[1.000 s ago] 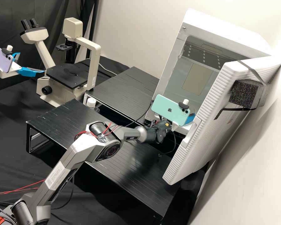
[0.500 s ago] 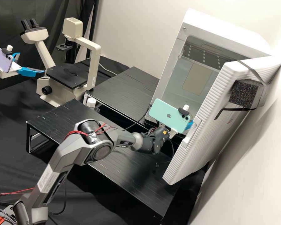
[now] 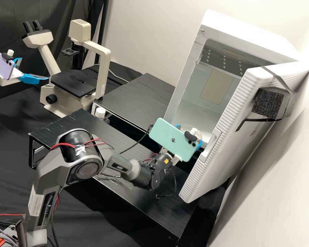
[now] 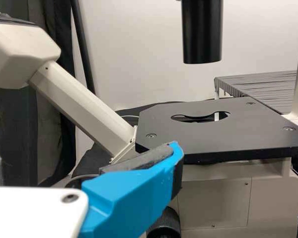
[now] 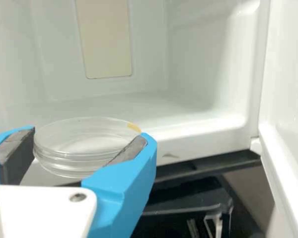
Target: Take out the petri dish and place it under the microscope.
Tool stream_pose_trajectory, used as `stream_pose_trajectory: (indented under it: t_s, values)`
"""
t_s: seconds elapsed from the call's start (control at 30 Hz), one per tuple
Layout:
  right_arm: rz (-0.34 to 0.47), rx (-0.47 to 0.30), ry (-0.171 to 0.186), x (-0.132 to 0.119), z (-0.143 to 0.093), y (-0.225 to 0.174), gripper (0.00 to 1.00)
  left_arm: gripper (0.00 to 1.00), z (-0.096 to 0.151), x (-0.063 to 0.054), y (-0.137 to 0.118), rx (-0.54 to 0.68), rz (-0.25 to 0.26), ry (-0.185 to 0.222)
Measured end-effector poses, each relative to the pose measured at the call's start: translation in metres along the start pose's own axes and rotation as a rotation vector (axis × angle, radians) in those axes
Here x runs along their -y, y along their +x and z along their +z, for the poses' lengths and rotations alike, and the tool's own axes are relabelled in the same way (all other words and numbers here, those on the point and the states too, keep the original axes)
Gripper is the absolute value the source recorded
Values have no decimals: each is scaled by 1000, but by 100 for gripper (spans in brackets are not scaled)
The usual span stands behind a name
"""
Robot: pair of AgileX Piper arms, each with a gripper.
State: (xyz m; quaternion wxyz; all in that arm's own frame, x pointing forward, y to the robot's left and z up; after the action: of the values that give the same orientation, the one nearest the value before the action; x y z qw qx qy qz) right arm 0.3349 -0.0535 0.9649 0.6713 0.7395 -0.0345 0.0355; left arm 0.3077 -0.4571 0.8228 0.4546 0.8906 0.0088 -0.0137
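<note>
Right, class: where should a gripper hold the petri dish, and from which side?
Grip the petri dish by its round side wall, at two opposite points, from the open front of the white cabinet, as the right gripper holds it. It is low, wide and level, so fingers there should leave its flat top and bottom free.

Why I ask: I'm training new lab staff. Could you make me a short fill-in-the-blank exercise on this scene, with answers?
1. The right hand holds a clear, round ____.
2. Its fingers are bright ____.
3. The door of the white cabinet stands ____.
4. The flat stage of the microscope is coloured ____.

Missing words: petri dish; blue; open; black.
</note>
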Motion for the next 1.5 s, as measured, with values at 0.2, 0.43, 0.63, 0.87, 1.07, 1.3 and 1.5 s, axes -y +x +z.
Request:
stream_pose_trajectory:
  t_s: [0.2,0.43,0.63,0.87,1.07,1.3,1.5]
  values:
    - [16,-51,47,12,0,-34,0,100,0,0,0,0,0,0]
    - [14,-103,73,32,-20,-83,0,100,0,0,0,0,0,0]
    - [-60,-236,21,62,-65,-107,0,100,0,0,0,0,0,0]
    - [-172,-457,-38,106,-119,-119,0,100,0,0,0,0,0,0]
    - [-216,-516,-39,136,-152,-120,0,100,0,0,0,0,0,0]
    - [-269,-508,-61,172,-183,-108,0,100,0,0,0,0,0,0]
    - [-324,-496,-103,208,-207,-95,0,100,0,0,0,0,0,0]
